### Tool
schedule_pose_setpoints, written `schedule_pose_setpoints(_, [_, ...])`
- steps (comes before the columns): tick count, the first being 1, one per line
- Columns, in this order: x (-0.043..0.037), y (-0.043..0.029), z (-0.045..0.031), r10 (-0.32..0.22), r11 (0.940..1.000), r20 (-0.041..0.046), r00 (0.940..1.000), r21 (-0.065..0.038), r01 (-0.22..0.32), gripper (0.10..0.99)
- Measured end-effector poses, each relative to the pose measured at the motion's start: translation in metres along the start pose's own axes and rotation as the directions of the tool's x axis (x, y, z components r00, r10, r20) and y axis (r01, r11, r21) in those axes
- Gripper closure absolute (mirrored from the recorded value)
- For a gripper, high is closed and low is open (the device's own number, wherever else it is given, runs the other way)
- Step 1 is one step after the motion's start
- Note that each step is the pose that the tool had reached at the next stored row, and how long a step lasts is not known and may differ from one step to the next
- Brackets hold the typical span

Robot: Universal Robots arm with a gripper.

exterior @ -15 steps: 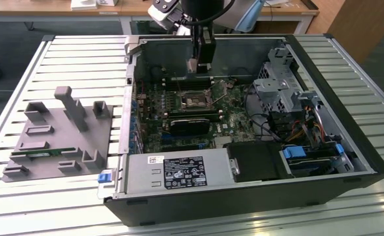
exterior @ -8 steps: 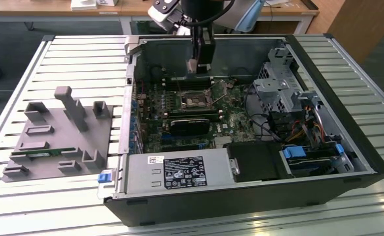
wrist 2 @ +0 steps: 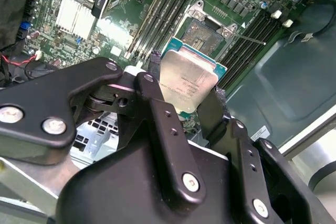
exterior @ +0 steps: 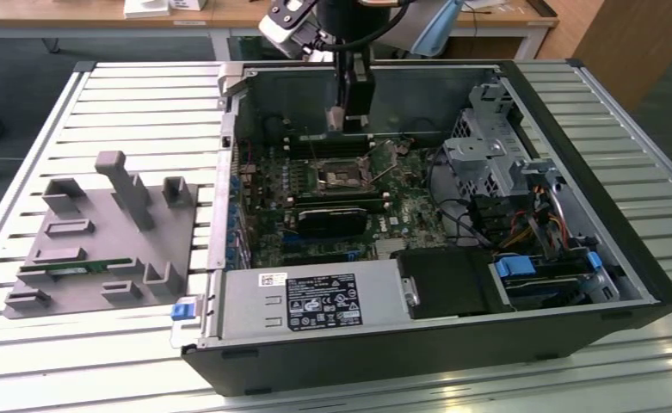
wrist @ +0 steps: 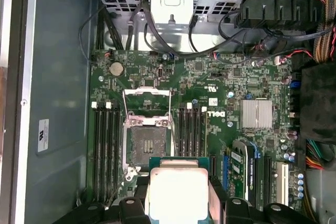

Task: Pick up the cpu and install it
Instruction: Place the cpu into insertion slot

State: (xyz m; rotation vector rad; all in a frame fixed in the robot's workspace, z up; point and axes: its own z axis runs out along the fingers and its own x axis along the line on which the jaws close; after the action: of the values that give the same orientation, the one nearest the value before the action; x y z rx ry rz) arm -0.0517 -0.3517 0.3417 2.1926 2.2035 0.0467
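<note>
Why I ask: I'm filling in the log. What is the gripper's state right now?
Gripper: mostly open, holding the cpu over the motherboard, near the empty socket.

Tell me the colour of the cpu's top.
The cpu top is silvery-grey, green-edged; clearest in the second wrist view.

Looks like a robotics lab: open PC case [exterior: 428, 357] on a slatted metal bench [exterior: 140, 103], grey jig [exterior: 83, 249] alongside, office desks [exterior: 243, 13] behind.
</note>
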Motion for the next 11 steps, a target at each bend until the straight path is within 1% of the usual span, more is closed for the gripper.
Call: schedule_pose_setpoints(11, [0.0, -0.0003, 0.0064, 0.0, 1.0, 0.0001, 1.0, 0.0, 0.0, 0.553])
